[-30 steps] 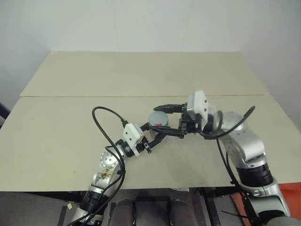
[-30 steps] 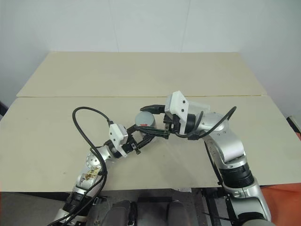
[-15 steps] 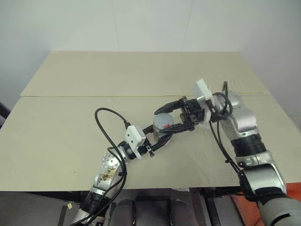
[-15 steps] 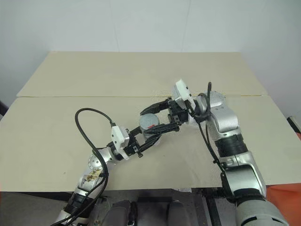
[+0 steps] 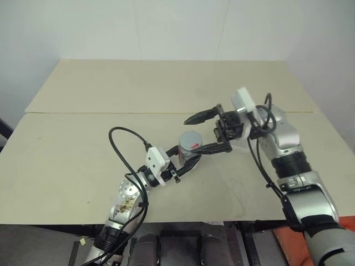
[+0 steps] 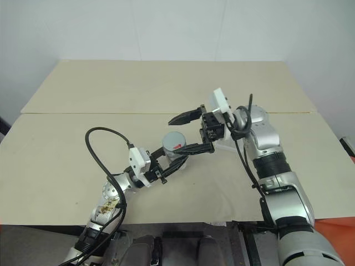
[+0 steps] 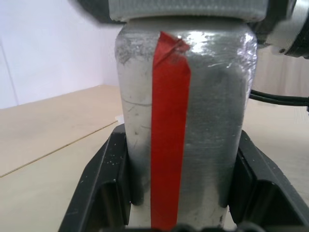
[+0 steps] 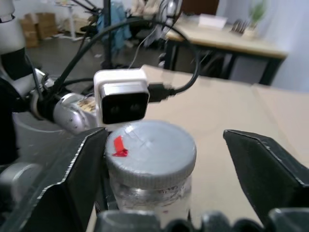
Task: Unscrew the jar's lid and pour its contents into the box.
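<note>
My left gripper (image 5: 184,159) is shut on the lower body of the jar (image 7: 183,121), a silvery-grey cylinder with a red vertical stripe, held upright a little above the table. The grey ribbed lid (image 8: 150,147) sits on top of the jar. From the right, my right gripper (image 5: 192,136) reaches in level with the lid. It is open, one finger (image 8: 63,188) on each side of the lid with a clear gap only on the far side. A see-through box (image 6: 226,146) shows faintly on the table under my right wrist.
The beige table (image 5: 83,144) has a seam across it, with a second panel (image 5: 166,83) behind up to the white wall. A black cable (image 5: 119,147) loops up from my left forearm. My left arm's white wrist camera (image 8: 120,99) sits just to the left of the jar.
My right gripper, shut around the lid before, now stands wide open beside it, and its wrist has turned. The jar and my left gripper have stayed in place.
</note>
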Available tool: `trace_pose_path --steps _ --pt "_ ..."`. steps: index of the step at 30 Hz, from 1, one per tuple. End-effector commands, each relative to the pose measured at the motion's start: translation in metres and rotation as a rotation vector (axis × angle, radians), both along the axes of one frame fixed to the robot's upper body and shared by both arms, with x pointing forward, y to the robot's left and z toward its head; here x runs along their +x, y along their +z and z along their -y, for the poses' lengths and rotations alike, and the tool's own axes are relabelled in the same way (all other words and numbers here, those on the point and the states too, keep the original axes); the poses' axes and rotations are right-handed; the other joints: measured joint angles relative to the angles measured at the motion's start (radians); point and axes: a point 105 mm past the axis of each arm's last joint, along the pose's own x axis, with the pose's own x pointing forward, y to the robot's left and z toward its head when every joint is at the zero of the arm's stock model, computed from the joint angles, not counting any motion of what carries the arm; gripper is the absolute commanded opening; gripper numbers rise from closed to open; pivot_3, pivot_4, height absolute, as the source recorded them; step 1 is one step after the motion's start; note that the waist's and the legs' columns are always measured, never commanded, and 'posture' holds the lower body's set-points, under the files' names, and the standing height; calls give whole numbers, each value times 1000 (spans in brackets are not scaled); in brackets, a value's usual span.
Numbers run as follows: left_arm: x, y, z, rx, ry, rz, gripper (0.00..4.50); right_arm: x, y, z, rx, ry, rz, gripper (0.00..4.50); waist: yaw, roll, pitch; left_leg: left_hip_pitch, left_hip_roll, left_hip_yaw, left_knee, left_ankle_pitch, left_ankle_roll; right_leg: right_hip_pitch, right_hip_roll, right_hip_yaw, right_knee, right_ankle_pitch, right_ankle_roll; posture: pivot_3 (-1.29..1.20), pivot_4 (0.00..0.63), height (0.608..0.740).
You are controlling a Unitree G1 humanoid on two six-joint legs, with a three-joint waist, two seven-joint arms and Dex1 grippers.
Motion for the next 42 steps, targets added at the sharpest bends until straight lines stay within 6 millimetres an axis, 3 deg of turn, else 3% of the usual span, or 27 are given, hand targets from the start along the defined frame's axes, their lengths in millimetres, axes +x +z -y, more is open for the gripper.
trace_pose_path --steps 1,9,16,20,30,42 --pt "2 4 -2 -11 27 24 2109 -14 16 6 45 -16 124 4432 2 0 0 0 0 0 0 0 0 0 0 0 0 0 0 0 150 740" --pt "15 -1 -7 31 134 35 2109 -31 32 -14 208 -397 252 4432 8 0 0 -3 0 0 0 0 0 -4 0 0 2 0 0 0 150 740" --pt "20 3 -8 26 177 62 2109 -34 17 -32 253 -694 189 4432 13 0 0 -3 0 0 1 0 -1 -4 0 0 2 0 0 0 150 740" --pt "21 4 -7 19 182 70 2109 -29 7 -33 260 -812 130 4432 15 0 0 -3 -1 1 1 1 -1 -4 0 0 2 0 0 0 150 740" --pt "22 6 -11 3 197 73 2109 -29 -10 -36 224 -805 56 4432 12 0 0 -3 -1 0 1 1 -1 -4 1 0 2 0 0 0 150 740" --pt "21 6 -7 -6 188 74 2109 -26 -13 -33 240 -810 -58 4432 12 0 0 -3 -1 0 1 1 -1 -4 1 0 2 0 0 0 150 740"
